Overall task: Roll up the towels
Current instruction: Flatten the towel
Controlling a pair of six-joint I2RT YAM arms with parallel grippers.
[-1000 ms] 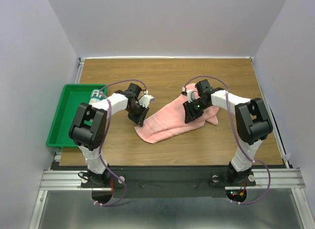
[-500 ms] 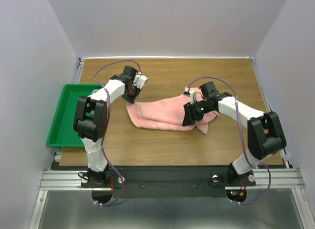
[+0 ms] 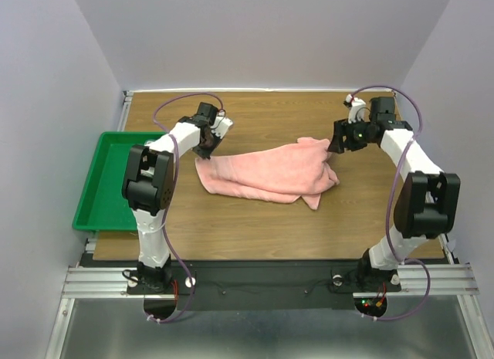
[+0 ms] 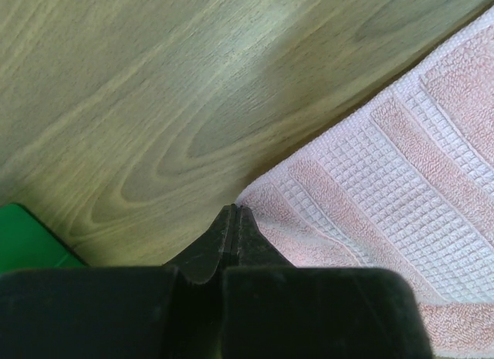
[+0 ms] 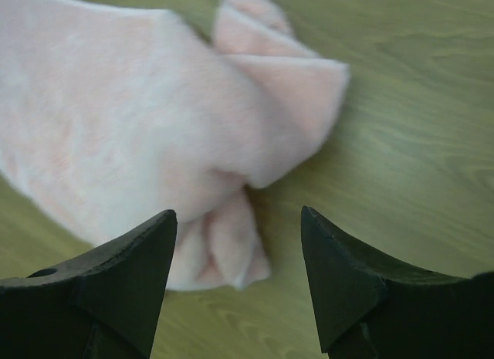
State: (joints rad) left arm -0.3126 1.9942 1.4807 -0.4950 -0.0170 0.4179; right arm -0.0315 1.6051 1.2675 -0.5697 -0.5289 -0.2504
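A salmon-pink terry towel [image 3: 266, 170] lies stretched across the middle of the wooden table, with its right end bunched in folds. My left gripper [image 3: 204, 149] is at the towel's far left corner. In the left wrist view its jaws [image 4: 235, 208] are pressed together right at that corner of the towel [image 4: 401, 166], pinching its edge. My right gripper [image 3: 337, 140] hovers just beyond the bunched right end. It stands open [image 5: 235, 212] with nothing between its fingers, and the towel's folds [image 5: 154, 127] lie ahead of it on the wood.
A green tray [image 3: 100, 181] sits at the table's left edge, and a corner of it [image 4: 23, 239] shows beside the left gripper. Grey walls close in the table on three sides. Bare wood shows behind the towel and in front of it.
The left gripper closed at the towel's left end and drew it up and left. The right gripper opened, let go of the right end, and swung to the far right. The towel now lies stretched out.
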